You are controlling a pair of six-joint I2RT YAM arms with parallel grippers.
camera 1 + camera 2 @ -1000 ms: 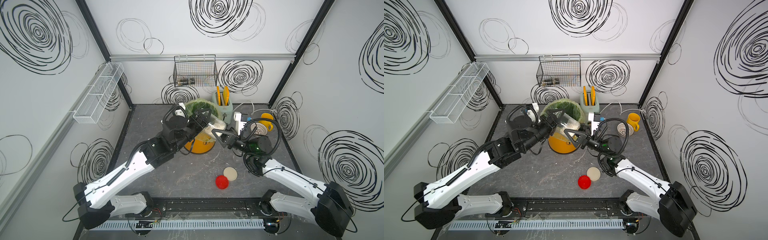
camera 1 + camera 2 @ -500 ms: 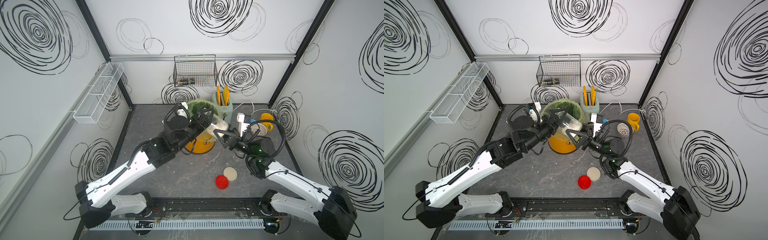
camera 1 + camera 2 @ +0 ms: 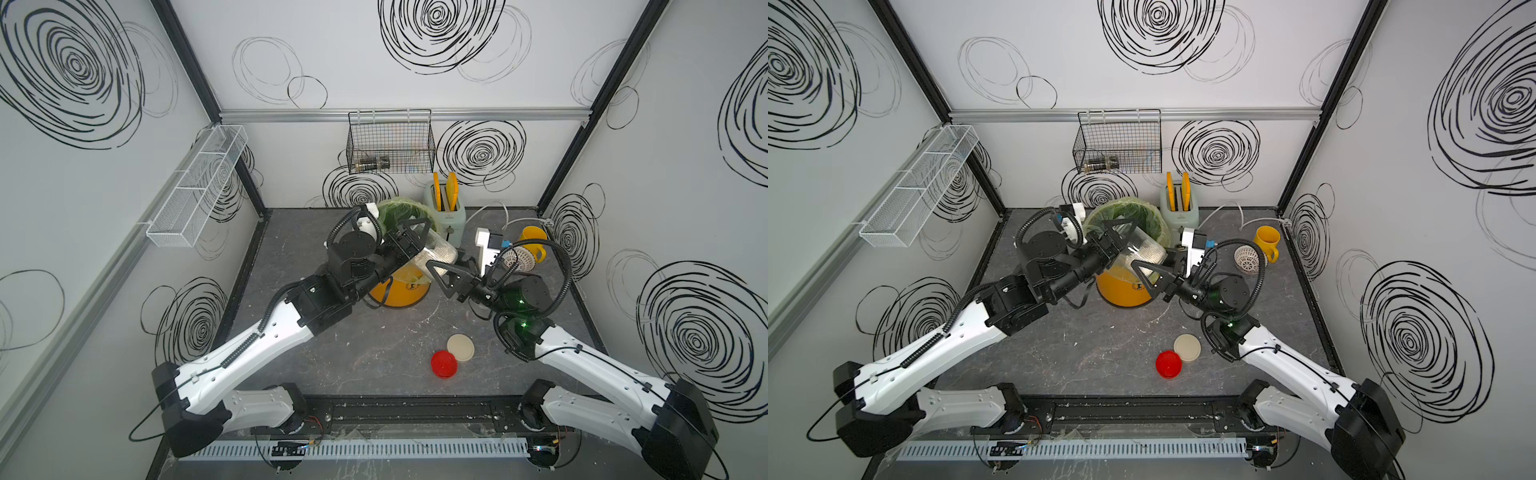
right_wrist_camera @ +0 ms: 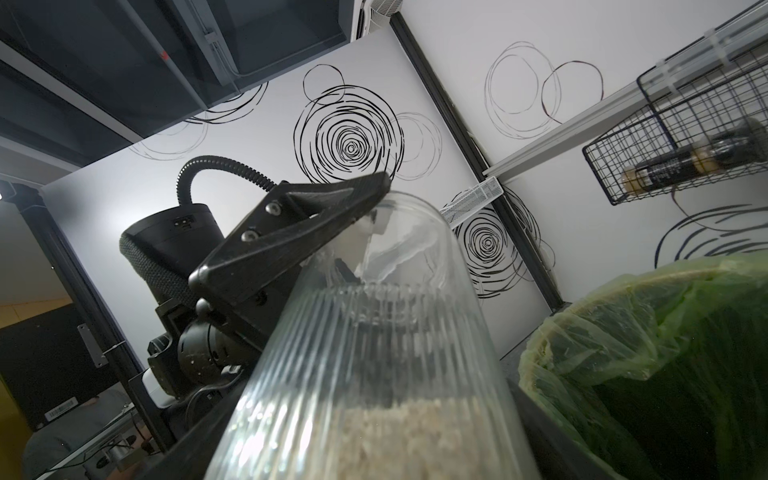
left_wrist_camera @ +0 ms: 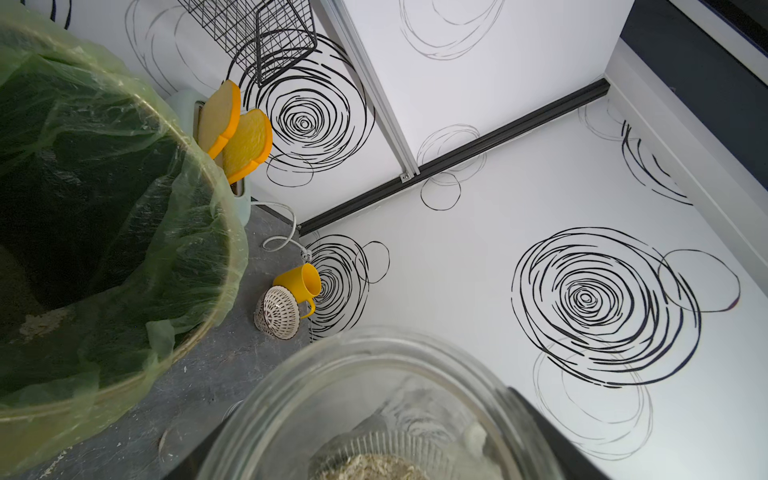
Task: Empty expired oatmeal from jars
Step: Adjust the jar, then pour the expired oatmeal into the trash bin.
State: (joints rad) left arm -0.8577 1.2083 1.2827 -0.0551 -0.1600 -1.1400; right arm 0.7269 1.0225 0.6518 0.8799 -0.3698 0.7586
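**Jar brought between the right gripper's fingers, still unpoured**

Little has moved in the last second. My left arm has carried the jar [image 3: 1142,253] slightly further toward the right gripper [image 3: 1152,272], whose wrist has swung round and whose jaws have been drawing in.

In the right wrist view the ribbed glass lies between that gripper's fingers. I cannot tell whether its pads press on the glass yet. The left gripper [image 3: 419,243] keeps its hold, with one finger [image 4: 299,232] clamped against the jar's smooth upper end.

The jar hangs tilted in the air just beside the rim of the orange bucket [image 3: 397,293], not over its opening. The oatmeal [image 4: 395,432] lies settled in the end nearest the right gripper.

I read this as a handover or a two-handed regrip before tipping, so this jar's pour is still ahead. A pale patch low in the green liner [image 5: 124,208] suggests some oatmeal is already dumped. The red lid [image 3: 444,363] and cream lid [image 3: 460,347] lie side by side on the table [image 3: 374,340]. A second, clear glass jar stands on the table below the right gripper, only faintly visible.

As for writing, none of it is legible:
- a small dark mark [image 3: 1136,286] on the bucket's side
- a barcode sticker [image 4: 62,405] in the right wrist view
- a dark-labelled bottle [image 4: 669,166] in the wire basket [image 4: 623,158]
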